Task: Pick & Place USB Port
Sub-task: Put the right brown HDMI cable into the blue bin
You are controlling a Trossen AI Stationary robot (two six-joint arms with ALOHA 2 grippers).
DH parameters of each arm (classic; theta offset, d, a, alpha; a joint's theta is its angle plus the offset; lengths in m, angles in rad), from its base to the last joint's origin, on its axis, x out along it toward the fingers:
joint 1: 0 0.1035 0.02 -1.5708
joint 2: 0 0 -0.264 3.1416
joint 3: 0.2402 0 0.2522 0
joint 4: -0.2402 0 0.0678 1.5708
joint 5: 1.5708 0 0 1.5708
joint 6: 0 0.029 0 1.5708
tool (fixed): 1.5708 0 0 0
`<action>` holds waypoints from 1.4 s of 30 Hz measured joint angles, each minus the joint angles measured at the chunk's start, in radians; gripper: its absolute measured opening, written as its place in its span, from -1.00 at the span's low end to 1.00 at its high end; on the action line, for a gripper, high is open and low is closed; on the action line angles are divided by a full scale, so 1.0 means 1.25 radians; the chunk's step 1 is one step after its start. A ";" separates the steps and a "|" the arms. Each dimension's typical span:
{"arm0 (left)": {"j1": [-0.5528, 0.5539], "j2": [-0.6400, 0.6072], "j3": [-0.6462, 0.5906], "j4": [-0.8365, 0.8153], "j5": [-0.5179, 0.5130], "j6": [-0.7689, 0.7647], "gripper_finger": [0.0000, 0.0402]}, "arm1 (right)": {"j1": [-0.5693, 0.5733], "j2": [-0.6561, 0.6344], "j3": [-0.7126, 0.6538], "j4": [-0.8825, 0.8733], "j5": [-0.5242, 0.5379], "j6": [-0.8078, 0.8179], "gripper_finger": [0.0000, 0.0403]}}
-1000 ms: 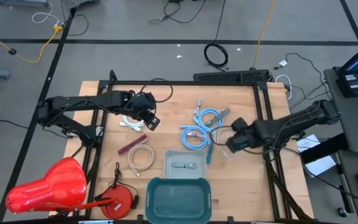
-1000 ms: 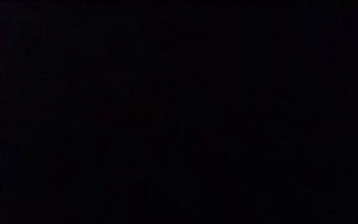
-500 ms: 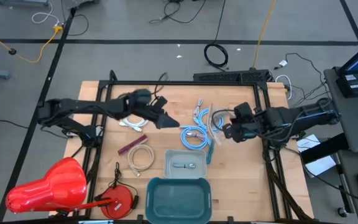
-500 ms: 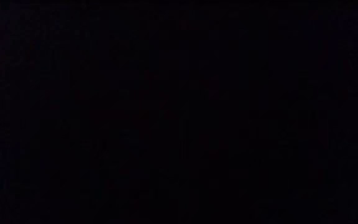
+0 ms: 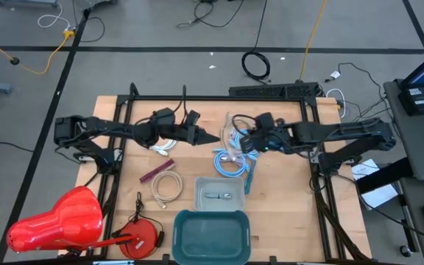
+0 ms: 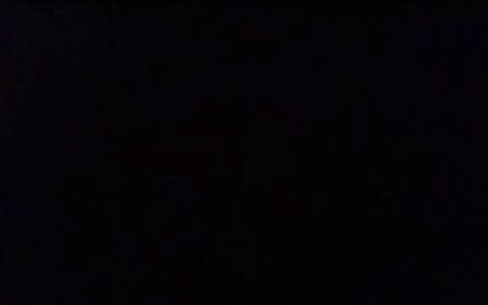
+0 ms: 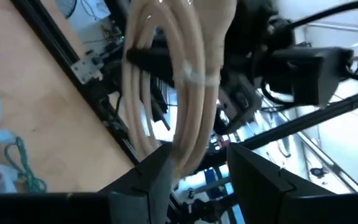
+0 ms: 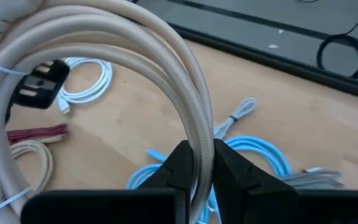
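Note:
A coiled beige cable (image 5: pixel 230 131), bound with white ties, hangs in the air over the table's middle. My right gripper (image 5: pixel 243 141) is shut on it, reaching in from the table's right. My left gripper (image 5: pixel 213 137) points level from the left and stands open. The coil's other end (image 7: pixel 185 146) lies between its two fingers (image 7: pixel 157 171); whether they touch it I cannot tell. The cable's plugs and a USB port are out of view. The low view is black. My right gripper pinches several strands of the beige coil (image 8: pixel 199 132) between its two fingers (image 8: pixel 180 163), at the coil's end nearest that arm. The fingers come from the table's right, slanting down, and lie across the strands. The coil arcs away from them toward my left gripper, clear of the table.
Light blue cables (image 5: pixel 230 163) lie under the two grippers. A white cable (image 5: pixel 152 145), a maroon cable (image 5: pixel 157 171) and a small beige coil (image 5: pixel 166 188) lie to the left. A clear tray (image 5: pixel 202 184), a teal bin (image 5: pixel 212 234) and red objects (image 5: pixel 57 221) sit at the near edge.
My right gripper has risen and gone toward the table's left and far edge, carrying the beige coil up over the blue cables. My left gripper has tipped up from pointing down to level and reached toward the right, so both grippers now meet at the coil.

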 joint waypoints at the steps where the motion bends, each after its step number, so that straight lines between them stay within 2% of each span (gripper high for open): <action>1: 0.000 0.000 0.004 -0.001 0.000 -0.001 -0.22 | -0.004 0.005 0.000 0.011 -0.008 -0.009 -0.86; 7: 0.000 -0.001 0.026 -0.087 0.006 0.037 -0.22 | -0.013 0.015 0.000 0.062 -0.026 -0.043 -0.86; 12: 0.001 -0.002 0.028 -0.093 -0.013 0.051 -0.23 | -0.013 0.014 0.000 0.063 -0.024 -0.044 -0.86; 14: 0.004 -0.002 0.028 -0.090 -0.017 0.052 -0.35 | -0.013 0.014 0.000 0.069 -0.024 -0.045 -0.86; 17: 0.010 -0.002 0.028 -0.098 -0.011 0.055 -0.70 | -0.010 0.014 -0.001 0.093 -0.031 -0.084 -0.86; 18: 0.012 -0.003 0.028 -0.100 -0.007 0.060 -0.71 | -0.010 0.014 -0.001 0.109 -0.038 -0.111 -0.86; 21: 0.019 -0.006 0.028 -0.100 0.020 0.046 -0.70 | -0.010 0.004 -0.002 0.167 -0.093 -0.238 -0.67; 23: 0.024 -0.010 0.028 -0.097 0.055 0.034 -0.70 | -0.010 -0.012 -0.003 0.182 -0.149 -0.268 -0.50; 29: 0.020 -0.100 0.027 -0.167 0.131 -0.008 -0.70 | -0.004 -0.104 0.000 0.212 -0.343 -0.224 -0.09; 32: -0.019 -0.156 0.027 -0.219 0.154 -0.039 -0.70 | 0.003 -0.163 0.001 0.213 -0.391 -0.207 0.02; 34: -0.076 -0.198 0.027 -0.267 0.128 -0.052 -0.70 | 0.013 -0.201 0.001 0.208 -0.397 -0.206 0.04; 36: -0.158 -0.228 0.028 -0.306 0.060 -0.060 -0.70 | 0.024 -0.234 0.001 0.198 -0.383 -0.217 0.04; 39: -0.302 -0.240 0.028 -0.358 -0.131 -0.079 -0.70 | 0.043 -0.276 0.001 0.157 -0.357 -0.243 0.00; 42: -0.459 -0.220 0.028 -0.362 -0.369 -0.121 -0.70 | 0.064 -0.299 0.001 0.111 -0.343 -0.260 -0.03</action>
